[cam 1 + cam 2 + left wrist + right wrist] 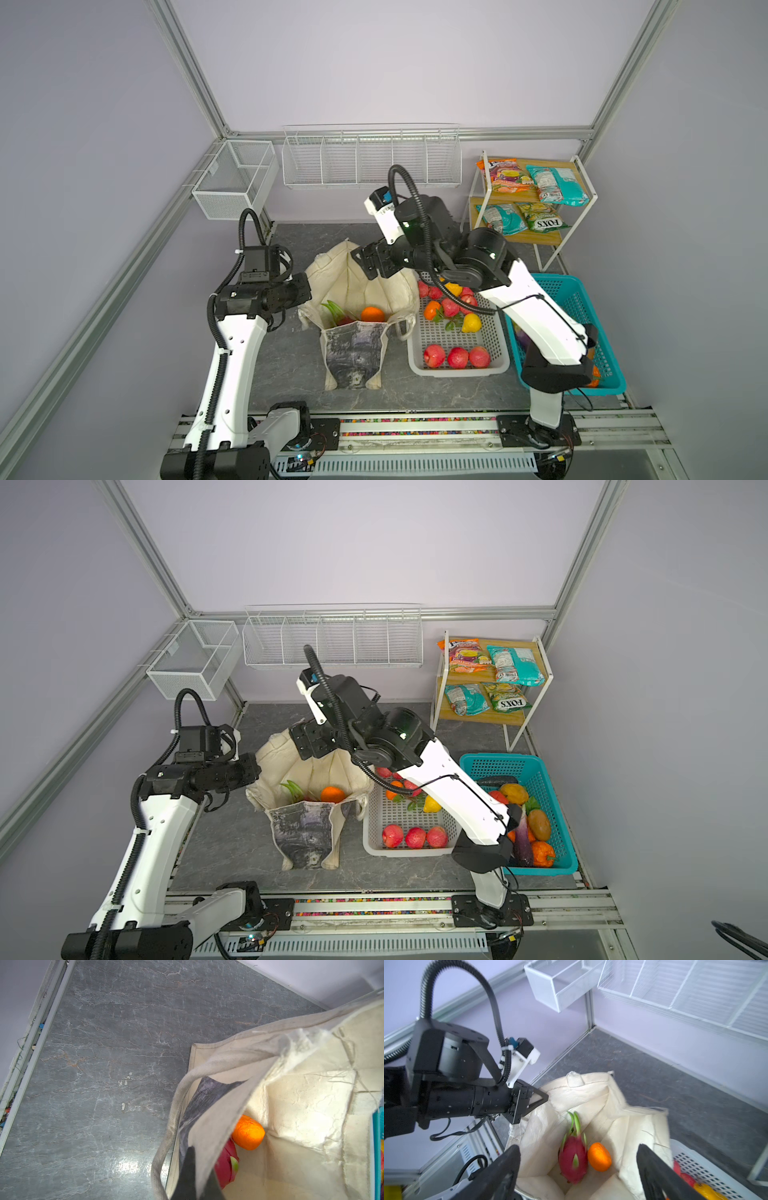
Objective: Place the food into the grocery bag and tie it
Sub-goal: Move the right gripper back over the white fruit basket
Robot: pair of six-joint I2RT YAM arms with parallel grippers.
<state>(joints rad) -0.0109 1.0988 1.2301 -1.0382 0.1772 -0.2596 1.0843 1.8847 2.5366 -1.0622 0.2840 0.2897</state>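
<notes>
The grocery bag (395,291) is made of coarse, matt cream canvas; frayed threads are seen along its hem, and its lining is crinkled. The tabletop (291,374) is finished like grey veined stone, with a soft sheen. The white basket (457,371) and the teal basket (557,286), at the lower right of both top views, are made of perforated plastic. Glossy film is shown by the snack packets (557,185), which are laid on a pale wooden shelf (540,239). The wall rack (370,166) is formed of white-coated wire. The orange (599,1159) is dimpled and matt, the dragon fruit (573,1159) smooth.
</notes>
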